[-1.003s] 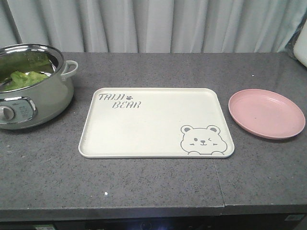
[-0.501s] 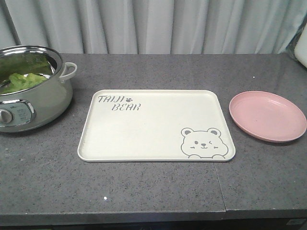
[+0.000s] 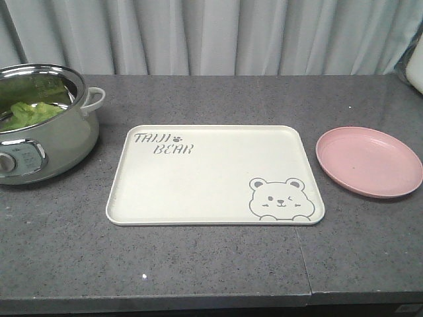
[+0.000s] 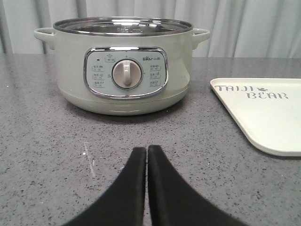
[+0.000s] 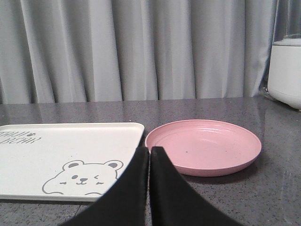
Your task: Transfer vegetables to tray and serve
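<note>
Grey pleated curtain (image 3: 211, 36) closed off the back of the scene; dark speckled stone countertop (image 3: 211, 264) ran the full width below it.

Count, largest first: 1 tray, 1 pot, 1 plate.

Tray (image 3: 198, 191): cream, rectangular, flat on the counter at centre. Long axis ran left to right in the front view. "TAIJI BEAR" lettering sat at the far left corner and the winking bear at the near right corner, both reading upright to the front camera. Nothing lay on it.

Pot (image 3: 53, 145): pale green electric cooker with a steel rim, side handles and a control dial, lid off. It stood left of the tray, apart from it.

Pink plate (image 3: 368, 162): round, bare, right of the tray with a strip of counter between them.

Vegetables (image 3: 30, 112): bright green crinkled lettuce inside the pot, low against the left side and partly hidden by the near wall. Number of leaves and long axis could not be told; the green on the steel wall above it looked like a reflection.

Left gripper (image 4: 147, 155): black fingers pressed together, nothing between them, tips pointing at the pot's dial, above bare counter.

Right gripper (image 5: 150, 155): fingers likewise pressed together and holding nothing, aimed at the gap between tray and plate.
</note>
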Tool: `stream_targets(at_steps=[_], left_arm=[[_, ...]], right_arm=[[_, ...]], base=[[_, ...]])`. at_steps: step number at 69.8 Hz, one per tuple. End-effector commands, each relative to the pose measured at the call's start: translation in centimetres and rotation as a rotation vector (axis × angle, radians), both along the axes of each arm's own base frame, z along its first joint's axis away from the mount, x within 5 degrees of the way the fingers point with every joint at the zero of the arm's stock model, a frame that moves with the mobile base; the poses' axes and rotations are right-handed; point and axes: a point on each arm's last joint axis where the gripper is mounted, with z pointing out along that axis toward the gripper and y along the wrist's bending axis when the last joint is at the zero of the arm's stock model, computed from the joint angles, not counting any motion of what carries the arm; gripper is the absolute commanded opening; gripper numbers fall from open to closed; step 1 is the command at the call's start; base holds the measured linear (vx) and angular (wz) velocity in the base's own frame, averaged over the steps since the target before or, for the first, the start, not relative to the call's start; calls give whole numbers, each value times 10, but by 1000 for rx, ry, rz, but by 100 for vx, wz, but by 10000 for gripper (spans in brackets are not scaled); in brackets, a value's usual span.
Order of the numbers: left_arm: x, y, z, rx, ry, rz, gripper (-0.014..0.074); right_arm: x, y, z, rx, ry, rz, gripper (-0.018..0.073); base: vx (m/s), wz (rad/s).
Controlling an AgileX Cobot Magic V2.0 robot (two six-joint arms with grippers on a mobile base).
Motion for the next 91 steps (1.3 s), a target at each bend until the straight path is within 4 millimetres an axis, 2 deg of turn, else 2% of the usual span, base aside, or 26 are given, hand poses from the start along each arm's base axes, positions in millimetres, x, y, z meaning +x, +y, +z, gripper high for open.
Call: stream_targets(at_steps=[1, 91], left_arm=[[0, -1, -1, -2, -60, -16, -6], [0, -1, -1, -2, -60, -16, -6]], right_arm=[[-1, 0, 2, -7, -68, 1, -3], [-1, 0, 2, -7, -68, 1, -3]], base=[[0, 0], [0, 0]])
